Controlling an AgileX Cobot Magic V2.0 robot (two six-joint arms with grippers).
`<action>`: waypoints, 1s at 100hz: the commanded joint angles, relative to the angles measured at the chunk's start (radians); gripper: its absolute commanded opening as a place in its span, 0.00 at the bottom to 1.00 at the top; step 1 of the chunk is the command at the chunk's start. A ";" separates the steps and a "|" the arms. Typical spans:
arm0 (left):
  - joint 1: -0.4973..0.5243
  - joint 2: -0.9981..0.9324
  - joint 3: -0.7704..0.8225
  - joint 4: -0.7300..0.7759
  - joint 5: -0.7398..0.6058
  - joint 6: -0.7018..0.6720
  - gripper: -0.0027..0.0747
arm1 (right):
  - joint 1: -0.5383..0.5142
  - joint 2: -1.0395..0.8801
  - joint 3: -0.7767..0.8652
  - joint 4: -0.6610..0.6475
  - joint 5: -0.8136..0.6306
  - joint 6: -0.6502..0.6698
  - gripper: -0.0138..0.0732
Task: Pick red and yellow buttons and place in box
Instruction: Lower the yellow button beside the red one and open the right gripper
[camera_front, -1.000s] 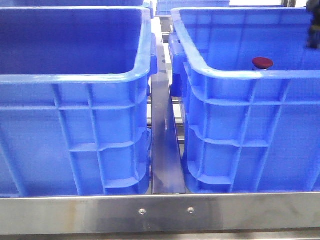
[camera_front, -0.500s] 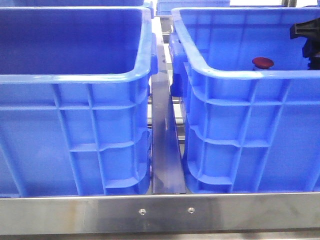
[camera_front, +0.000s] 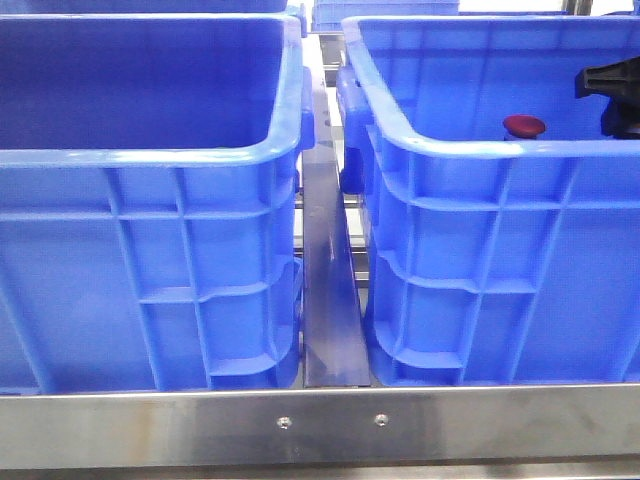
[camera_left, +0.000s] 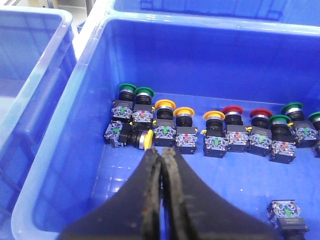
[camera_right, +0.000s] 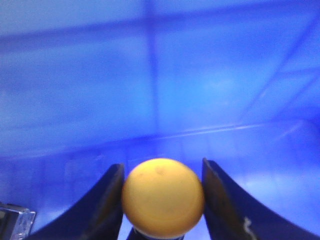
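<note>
A dark red button (camera_front: 524, 125) shows just over the near rim, inside the right-hand blue box (camera_front: 470, 150). My right gripper (camera_front: 612, 95) hangs over that box at its right side. In the right wrist view the right gripper (camera_right: 162, 166) is shut on a yellow button (camera_right: 163, 197), whose domed cap fills the gap between the fingers. My left gripper (camera_left: 161, 152) is shut and empty above another blue crate (camera_left: 75, 115), just short of a yellow button (camera_left: 146, 138) lying on its side. Upright red buttons (camera_left: 233, 111) and yellow buttons (camera_left: 164, 105) stand in a row there.
A second, look-alike blue crate (camera_front: 150, 160) stands at the left, and a steel rail (camera_front: 328, 290) runs between the two. Green buttons (camera_left: 127, 88) stand in the same row as the others. A loose contact block (camera_left: 287, 212) lies apart on the crate floor.
My right gripper has moved left, further into view over the right-hand box. The red button has not moved.
</note>
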 joint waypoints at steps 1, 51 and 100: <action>0.004 0.006 -0.024 0.040 -0.063 -0.010 0.01 | -0.005 -0.035 0.001 0.004 0.012 -0.012 0.41; 0.004 0.006 -0.024 0.040 -0.061 -0.010 0.01 | -0.005 -0.057 0.030 0.026 0.012 -0.012 0.77; 0.004 0.006 -0.024 0.040 -0.061 -0.010 0.01 | -0.005 -0.254 0.069 0.026 0.003 -0.012 0.77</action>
